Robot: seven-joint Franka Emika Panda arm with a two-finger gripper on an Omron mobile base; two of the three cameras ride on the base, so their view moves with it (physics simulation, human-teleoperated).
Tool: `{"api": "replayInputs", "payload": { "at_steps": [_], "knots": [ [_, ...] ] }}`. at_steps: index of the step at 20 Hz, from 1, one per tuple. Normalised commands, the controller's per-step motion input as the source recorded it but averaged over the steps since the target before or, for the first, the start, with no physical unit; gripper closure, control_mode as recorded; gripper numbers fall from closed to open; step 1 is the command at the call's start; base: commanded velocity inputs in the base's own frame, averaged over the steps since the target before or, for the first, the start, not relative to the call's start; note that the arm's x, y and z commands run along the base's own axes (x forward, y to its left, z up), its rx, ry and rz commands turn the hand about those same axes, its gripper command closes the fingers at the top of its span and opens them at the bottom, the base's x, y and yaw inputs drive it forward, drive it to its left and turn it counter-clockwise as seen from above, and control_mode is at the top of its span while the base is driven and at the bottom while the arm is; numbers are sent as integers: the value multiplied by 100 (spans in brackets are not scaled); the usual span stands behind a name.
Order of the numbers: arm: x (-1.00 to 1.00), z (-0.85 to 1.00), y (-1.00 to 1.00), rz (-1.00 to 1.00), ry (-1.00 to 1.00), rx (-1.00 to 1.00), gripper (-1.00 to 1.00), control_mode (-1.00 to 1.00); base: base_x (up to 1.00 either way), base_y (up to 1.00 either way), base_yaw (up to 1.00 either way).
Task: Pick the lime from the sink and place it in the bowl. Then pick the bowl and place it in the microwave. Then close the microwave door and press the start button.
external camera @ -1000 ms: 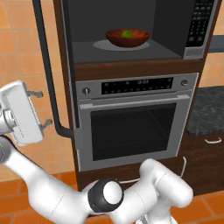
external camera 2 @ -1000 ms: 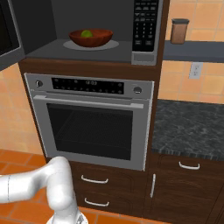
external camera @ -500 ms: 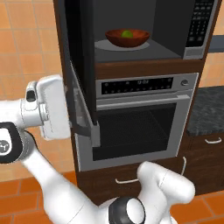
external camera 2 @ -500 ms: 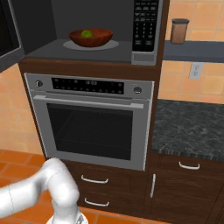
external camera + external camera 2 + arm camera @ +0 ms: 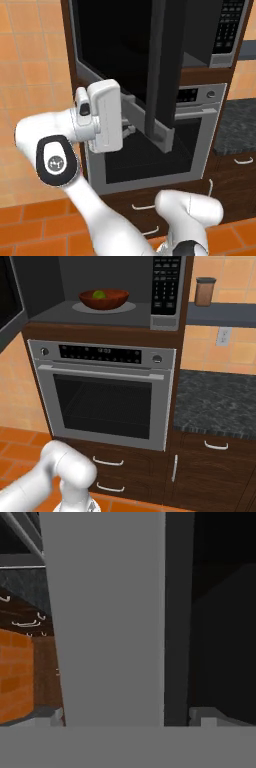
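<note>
The reddish-brown bowl (image 5: 104, 299) sits on the plate inside the microwave (image 5: 100, 313), with the green lime (image 5: 99, 294) in it. The black keypad panel (image 5: 166, 281) is on the cavity's right. In the left base view the microwave door (image 5: 120, 55) stands partly swung across the cavity, its dark bar handle (image 5: 164, 70) upright. My gripper (image 5: 127, 121) is open and sits against the door's lower grey frame. In the hand view my gripper (image 5: 130, 717) faces the door's grey frame (image 5: 105, 612), which spans the gap between the fingertips, with dark glass (image 5: 220, 622) to its right.
A steel oven (image 5: 102, 396) with a wide handle bar is built in just below the microwave. A dark stone counter (image 5: 215, 401) and wooden drawers lie to the right, with a brown canister (image 5: 204, 291) on a shelf above. Orange tiles cover the wall and floor.
My arm has swung in from the left onto the microwave door. The door has turned from wide open to partly across the cavity, hiding the bowl in the left base view.
</note>
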Motion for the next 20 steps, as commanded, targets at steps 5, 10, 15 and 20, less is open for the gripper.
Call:
{"api": "replayInputs", "payload": {
  "at_steps": [5,10,15,20],
  "knots": [
    [-29,48,-100,19,-6,0,-100,-100,0,0,0],
    [0,63,-100,17,1,0,-100,-100,0,0,0],
    [4,54,-100,21,11,2,-100,-100,0,0,0],
    [14,24,-88,34,26,0,-100,-100,0,0,0]
  ]
}}
